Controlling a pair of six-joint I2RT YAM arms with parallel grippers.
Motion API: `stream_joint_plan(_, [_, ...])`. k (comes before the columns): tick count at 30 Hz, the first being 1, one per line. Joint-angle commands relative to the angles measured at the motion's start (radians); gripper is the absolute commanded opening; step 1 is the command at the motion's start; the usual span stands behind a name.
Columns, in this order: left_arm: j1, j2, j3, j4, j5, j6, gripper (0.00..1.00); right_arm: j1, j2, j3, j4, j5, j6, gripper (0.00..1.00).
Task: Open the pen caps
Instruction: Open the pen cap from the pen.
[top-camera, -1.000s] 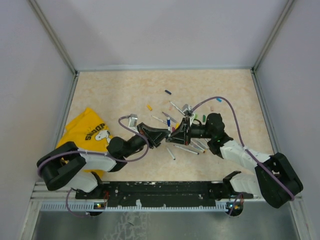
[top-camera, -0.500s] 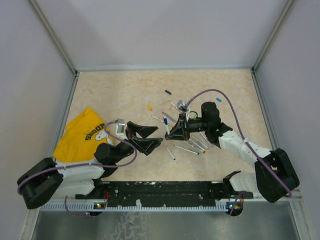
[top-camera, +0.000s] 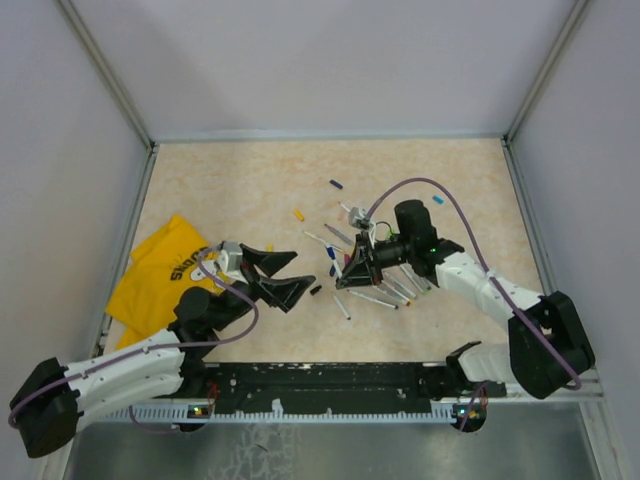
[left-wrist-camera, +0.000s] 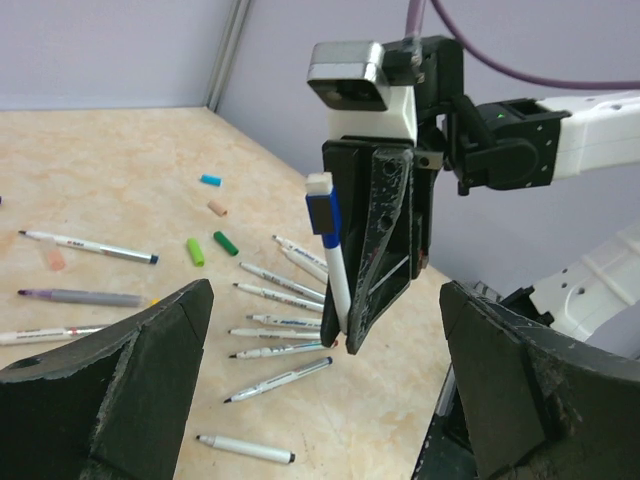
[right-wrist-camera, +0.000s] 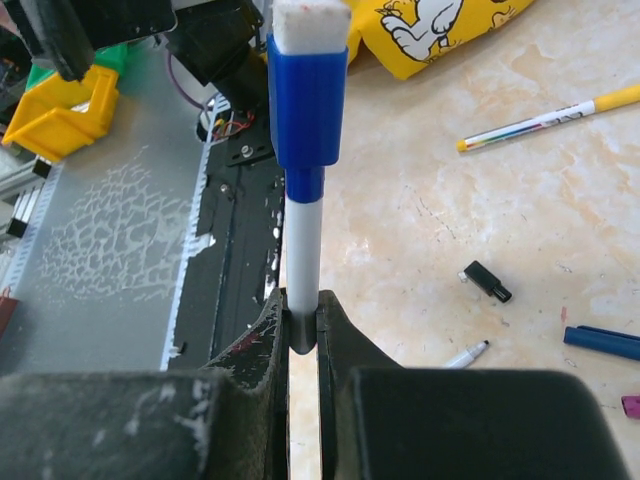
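Right gripper (top-camera: 345, 278) clamped on an upright white pen (right-wrist-camera: 303, 240), blue cap (right-wrist-camera: 305, 100) still on. Left gripper (top-camera: 300, 270), at its 9 o'clock, has jaws apart and empty. Loose pens (top-camera: 372, 298) lie at 4 o'clock.

The cloth (top-camera: 150, 275) lies at the desk's (top-camera: 230, 180) left edge. Just right of it, the left hand (top-camera: 303, 270) faces the right hand (top-camera: 345, 281) at mid-desk, where one pen (right-wrist-camera: 303, 250) stands upright. A cap (top-camera: 315, 290) lies between them. Other pens (top-camera: 372, 298) lie around the right hand, and pen caps (top-camera: 336, 184) lie farther back.
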Motion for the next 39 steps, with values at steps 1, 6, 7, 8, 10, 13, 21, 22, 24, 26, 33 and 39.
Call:
stream_joint_plan(1, [0.009, -0.005, 0.061, -0.098, -0.002, 0.034, 0.99, -0.008, 0.0, 0.054, -0.02, -0.025, -0.056, 0.0])
stream_joint_plan(6, [0.016, 0.033, 0.12, -0.165, 0.046, 0.034, 0.99, -0.009, 0.006, 0.058, -0.035, -0.033, -0.067, 0.0])
stream_joint_plan(7, [0.018, 0.041, 0.129, -0.173, 0.051, 0.033, 0.99, -0.009, 0.007, 0.059, -0.039, -0.033, -0.071, 0.0])
stream_joint_plan(8, [0.019, 0.047, 0.136, -0.178, 0.056, 0.034, 0.99, -0.009, 0.009, 0.061, -0.042, -0.033, -0.073, 0.0])
stream_joint_plan(10, [0.024, 0.057, 0.146, -0.185, 0.067, 0.031, 0.99, -0.009, 0.011, 0.062, -0.047, -0.035, -0.077, 0.0])
stream_joint_plan(13, [0.038, 0.069, 0.158, -0.188, 0.087, 0.02, 0.99, -0.009, 0.011, 0.062, -0.05, -0.035, -0.081, 0.0])
stream_joint_plan(21, [0.084, 0.105, 0.169, -0.169, 0.164, -0.03, 0.99, -0.009, 0.014, 0.065, -0.059, -0.039, -0.086, 0.0])
stream_joint_plan(22, [0.09, 0.11, 0.168, -0.162, 0.175, -0.037, 0.99, -0.009, 0.014, 0.064, -0.059, -0.039, -0.087, 0.0])
stream_joint_plan(24, [0.101, 0.121, 0.164, -0.143, 0.195, -0.051, 0.99, -0.009, 0.016, 0.064, -0.06, -0.04, -0.087, 0.0])
stream_joint_plan(26, [0.116, 0.136, 0.158, -0.117, 0.217, -0.066, 0.99, -0.009, 0.017, 0.064, -0.061, -0.042, -0.087, 0.0])
stream_joint_plan(33, [0.146, 0.224, 0.161, -0.018, 0.279, -0.131, 0.99, -0.009, 0.023, 0.063, -0.059, -0.049, -0.087, 0.0])
stream_joint_plan(39, [0.146, 0.322, 0.183, 0.102, 0.329, -0.181, 0.92, -0.009, 0.029, 0.064, -0.057, -0.055, -0.083, 0.0])
